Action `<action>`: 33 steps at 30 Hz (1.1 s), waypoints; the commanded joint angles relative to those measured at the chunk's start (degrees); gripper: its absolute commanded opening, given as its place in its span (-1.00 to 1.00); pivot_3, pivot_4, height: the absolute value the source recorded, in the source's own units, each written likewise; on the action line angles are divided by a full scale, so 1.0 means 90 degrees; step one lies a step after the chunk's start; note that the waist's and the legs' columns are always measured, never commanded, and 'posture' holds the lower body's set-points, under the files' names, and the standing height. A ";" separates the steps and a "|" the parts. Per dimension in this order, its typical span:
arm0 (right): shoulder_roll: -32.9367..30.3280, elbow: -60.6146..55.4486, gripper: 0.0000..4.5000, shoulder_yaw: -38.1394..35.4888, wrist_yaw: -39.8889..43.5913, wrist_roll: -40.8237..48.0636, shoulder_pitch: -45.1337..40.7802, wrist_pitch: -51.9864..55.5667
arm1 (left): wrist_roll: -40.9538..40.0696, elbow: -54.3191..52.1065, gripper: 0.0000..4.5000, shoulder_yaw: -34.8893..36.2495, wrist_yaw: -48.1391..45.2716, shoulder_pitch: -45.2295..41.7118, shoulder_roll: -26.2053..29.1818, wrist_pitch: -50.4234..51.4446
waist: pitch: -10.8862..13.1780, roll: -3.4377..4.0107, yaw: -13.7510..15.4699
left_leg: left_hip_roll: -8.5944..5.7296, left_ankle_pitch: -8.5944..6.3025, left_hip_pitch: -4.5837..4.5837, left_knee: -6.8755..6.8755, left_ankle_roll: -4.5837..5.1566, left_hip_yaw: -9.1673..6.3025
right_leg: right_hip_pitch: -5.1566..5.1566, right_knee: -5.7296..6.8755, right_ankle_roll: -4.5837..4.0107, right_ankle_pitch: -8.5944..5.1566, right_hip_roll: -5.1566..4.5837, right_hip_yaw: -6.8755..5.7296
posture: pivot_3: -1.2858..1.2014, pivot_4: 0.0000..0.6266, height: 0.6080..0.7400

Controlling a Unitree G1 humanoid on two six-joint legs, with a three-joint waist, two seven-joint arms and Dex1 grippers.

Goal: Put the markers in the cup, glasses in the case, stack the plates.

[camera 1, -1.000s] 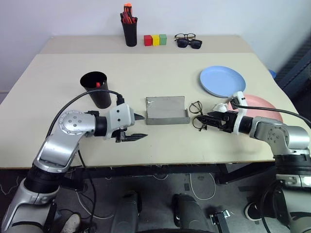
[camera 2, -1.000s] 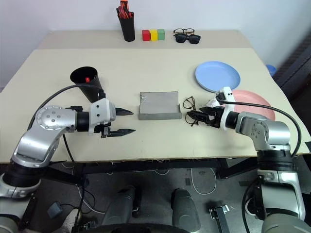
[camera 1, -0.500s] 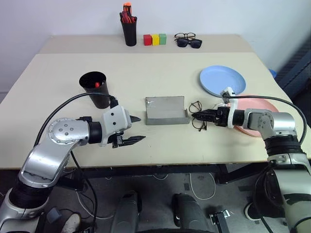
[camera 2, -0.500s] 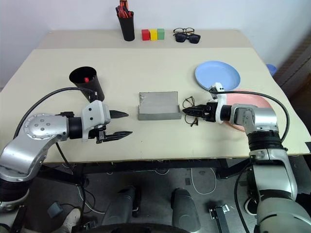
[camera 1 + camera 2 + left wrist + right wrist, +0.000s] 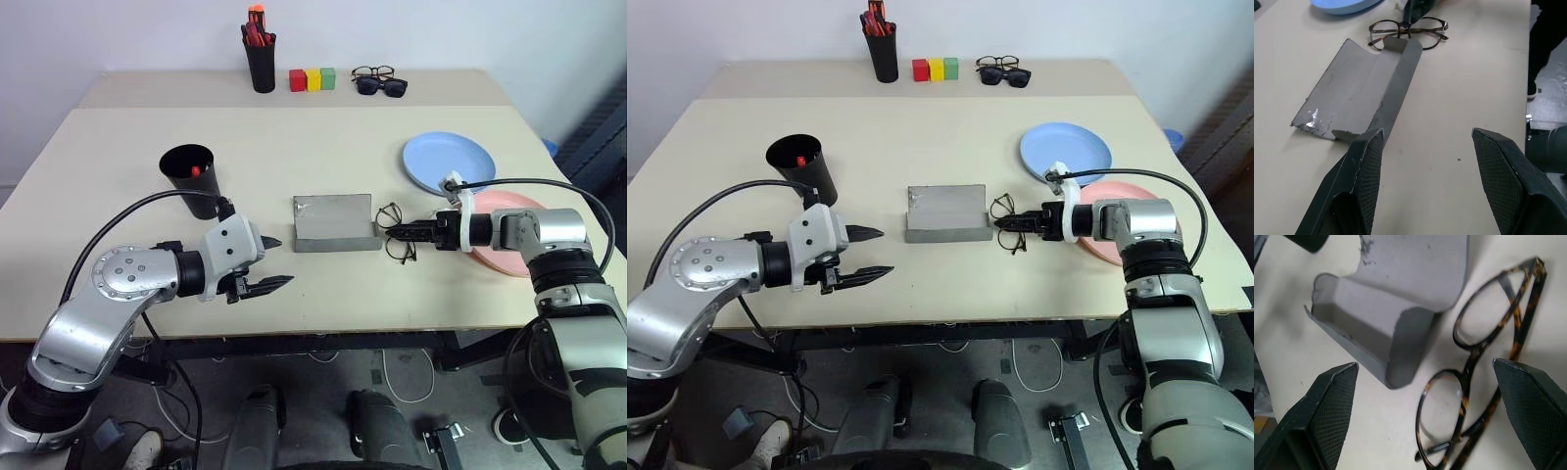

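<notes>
Tortoiseshell-framed glasses (image 5: 395,233) lie folded on the table just right of the open grey case (image 5: 336,223). My right gripper (image 5: 388,232) points at them, open, with a finger on either side of the frame (image 5: 1467,377) and the case (image 5: 1400,298) just beyond. Left of the case, my left gripper (image 5: 284,260) hovers open and empty; its wrist view shows the case (image 5: 1361,88) and the glasses (image 5: 1408,33) ahead. The black cup (image 5: 194,181) stands at the left with a red marker tip (image 5: 197,170) inside. The pink plate (image 5: 511,203) lies under my right forearm, with the blue plate behind it.
At the back of the table stand a black pen holder (image 5: 261,61) of red-orange pens, three coloured blocks (image 5: 313,79), and two other pairs of glasses (image 5: 380,82). The table's front edge runs just below both grippers.
My right forearm has swung level across the pink plate, and its gripper has turned and edged onto the glasses. The left arm has drawn back slightly, still open.
</notes>
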 commanded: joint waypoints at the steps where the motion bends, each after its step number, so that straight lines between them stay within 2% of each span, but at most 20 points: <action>1: 0.0002 0.0087 1.00 -0.0008 0.0147 -0.0125 -0.0244 -0.0128 | -0.0143 -0.0334 0.29 0.0203 0.0161 0.0039 0.0079 0.0107 | 0.0000 0.0000 -0.0002 | 0.0000 0.0000 0.0000 0.0000 0.0000 0.0000 | 0.0000 0.0000 0.0000 0.0000 0.0000 0.0000 | 0.03 -0.52 1.00; 12: 0.0219 0.0640 1.00 -0.0006 0.0207 -0.0462 -0.0496 -0.0464 | -0.0592 -0.0965 0.29 0.0373 0.0673 0.0063 0.0139 0.0806 | 0.0000 0.0000 -0.0013 | 0.0000 0.0001 0.0001 0.0000 -0.0002 -0.0001 | 0.0000 0.0001 0.0000 0.0000 0.0001 0.0000 | 0.03 -0.52 1.00; 15: 0.0307 0.0813 0.59 -0.0027 0.0169 -0.0553 -0.0569 -0.0596 | -0.0640 -0.1001 0.33 0.0431 0.0762 0.0138 0.0182 0.0826 | 0.0000 0.0000 -0.0020 | 0.0000 0.0001 0.0002 0.0000 -0.0003 -0.0001 | 0.0001 0.0003 0.0000 0.0000 0.0001 0.0000 | 0.03 -0.52 1.00; 22: 0.0374 0.1043 -0.99 -0.0094 0.0145 -0.0724 -0.0625 -0.0854 | -0.0719 -0.1031 0.33 0.0532 0.0888 0.0324 0.0277 0.0782 | 0.0000 0.0000 -0.0015 | 0.0000 0.0002 0.0001 0.0000 -0.0004 -0.0001 | 0.0000 0.0001 0.0000 0.0000 0.0001 0.0000 | 0.03 -0.52 1.00; 33: 0.0099 0.0890 -0.99 -0.0405 0.0024 -0.0773 -0.0496 -0.1243 | -0.0630 -0.0812 0.33 0.0386 0.0987 0.0315 0.0224 0.0503 | 0.0000 0.0000 -0.0004 | -0.0001 0.0005 0.0003 -0.0001 -0.0010 -0.0001 | 0.0002 0.0002 -0.0001 0.0001 0.0001 0.0000 | 0.03 -0.52 1.00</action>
